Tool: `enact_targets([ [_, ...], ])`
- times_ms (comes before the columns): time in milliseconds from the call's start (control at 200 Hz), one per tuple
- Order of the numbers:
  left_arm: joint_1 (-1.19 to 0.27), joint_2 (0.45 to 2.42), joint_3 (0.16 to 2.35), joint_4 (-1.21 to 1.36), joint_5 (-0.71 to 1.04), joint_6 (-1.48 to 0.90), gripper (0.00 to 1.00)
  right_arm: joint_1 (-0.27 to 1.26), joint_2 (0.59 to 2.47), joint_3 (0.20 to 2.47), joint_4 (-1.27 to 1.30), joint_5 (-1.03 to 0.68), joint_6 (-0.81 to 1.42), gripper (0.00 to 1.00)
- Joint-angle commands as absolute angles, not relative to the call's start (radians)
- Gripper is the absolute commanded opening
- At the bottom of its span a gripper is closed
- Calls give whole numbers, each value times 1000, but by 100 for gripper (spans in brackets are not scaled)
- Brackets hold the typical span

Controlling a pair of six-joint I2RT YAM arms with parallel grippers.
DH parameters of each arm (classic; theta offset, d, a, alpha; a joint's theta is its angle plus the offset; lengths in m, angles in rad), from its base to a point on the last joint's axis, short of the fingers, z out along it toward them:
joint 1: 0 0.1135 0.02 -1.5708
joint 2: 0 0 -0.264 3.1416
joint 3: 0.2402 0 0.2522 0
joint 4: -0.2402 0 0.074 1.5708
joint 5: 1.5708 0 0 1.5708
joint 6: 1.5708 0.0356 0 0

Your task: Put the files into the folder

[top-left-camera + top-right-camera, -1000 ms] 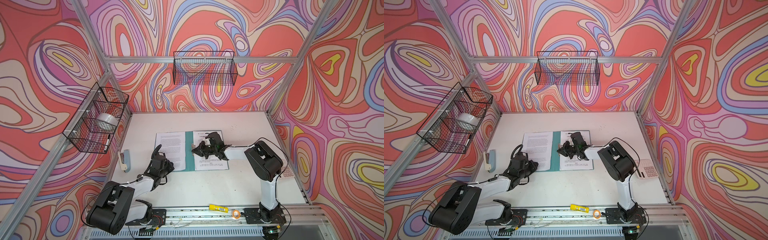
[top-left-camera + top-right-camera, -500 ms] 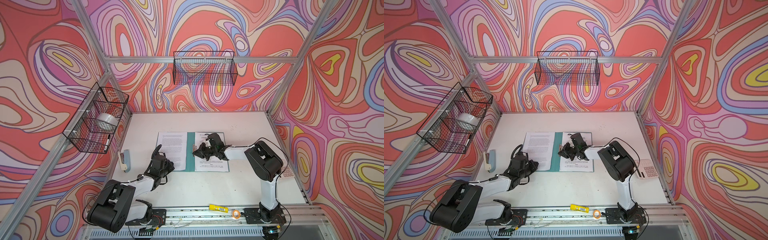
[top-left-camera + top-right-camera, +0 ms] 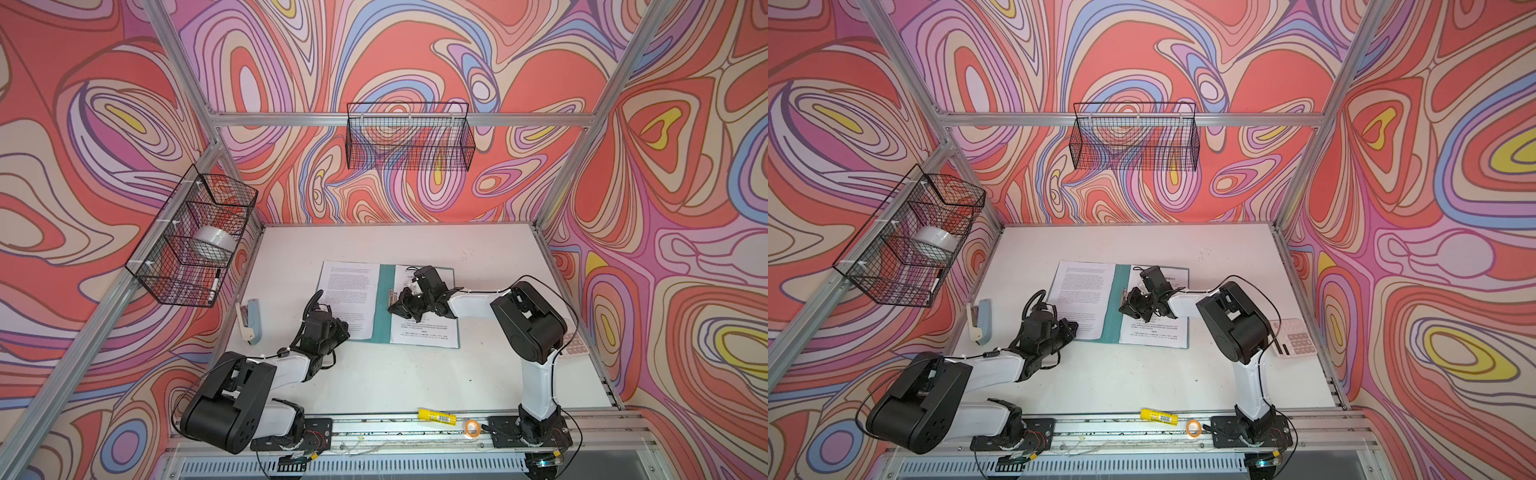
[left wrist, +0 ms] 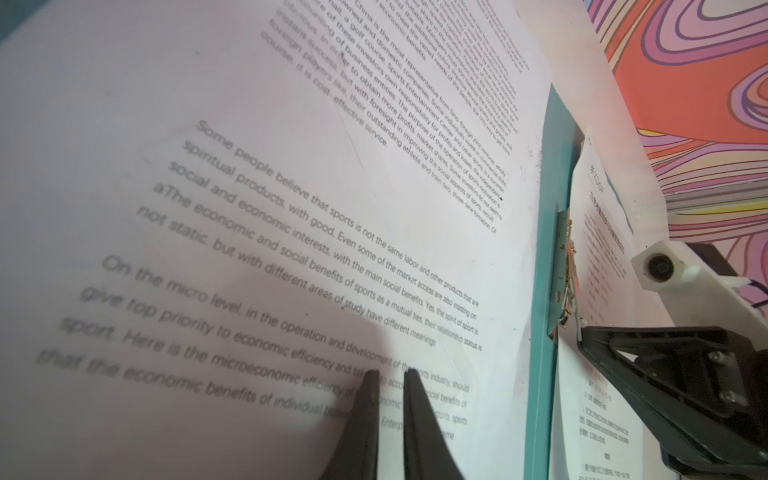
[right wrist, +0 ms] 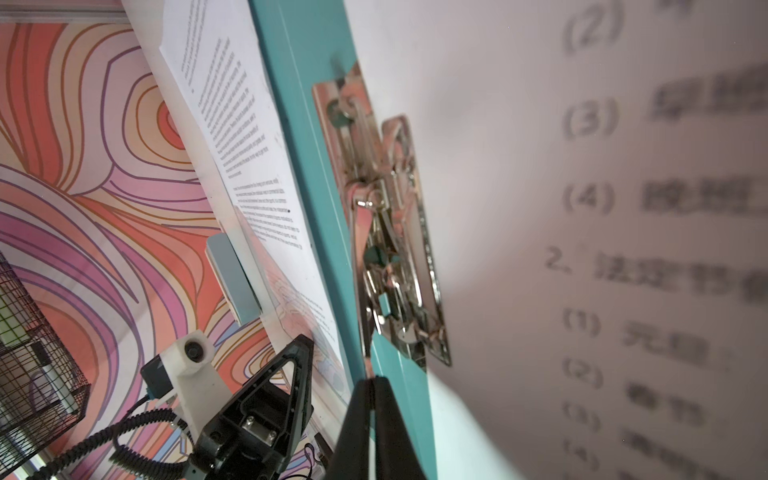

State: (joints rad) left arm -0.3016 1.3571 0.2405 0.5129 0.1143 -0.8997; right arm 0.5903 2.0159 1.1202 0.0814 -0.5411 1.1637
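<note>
Right fingers (image 5: 370, 380) still pinched on the clip lever (image 5: 363, 291); left fingers (image 4: 388, 376) narrowed, holding nothing

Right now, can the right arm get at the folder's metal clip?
Probably yes. The right tool, shut, already sits at the clip's near end, nothing between them. The sheet lies beside the clip, not over it, and the left tool is off on the other page.

Teal folder (image 3: 382, 307) open flat on white surface (image 3: 415, 374), printed sheets (image 3: 347, 299) on both halves. Right gripper (image 3: 395, 307) at the spine clip; left gripper (image 3: 338, 328) at the left sheet's near corner.
</note>
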Motion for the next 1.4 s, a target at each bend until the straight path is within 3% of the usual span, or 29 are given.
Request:
enact_targets([
  [0, -301, 1370, 202, 425, 87, -914, 13, 574, 2048, 1098, -89, -448, 1121, 0],
  [1027, -302, 1442, 209, 491, 116, -906, 13, 572, 2176, 1206, -346, -348, 979, 0],
  [1398, -304, 1586, 223, 597, 182, -922, 11, 600, 2216, 1298, -244, -464, 1091, 0],
])
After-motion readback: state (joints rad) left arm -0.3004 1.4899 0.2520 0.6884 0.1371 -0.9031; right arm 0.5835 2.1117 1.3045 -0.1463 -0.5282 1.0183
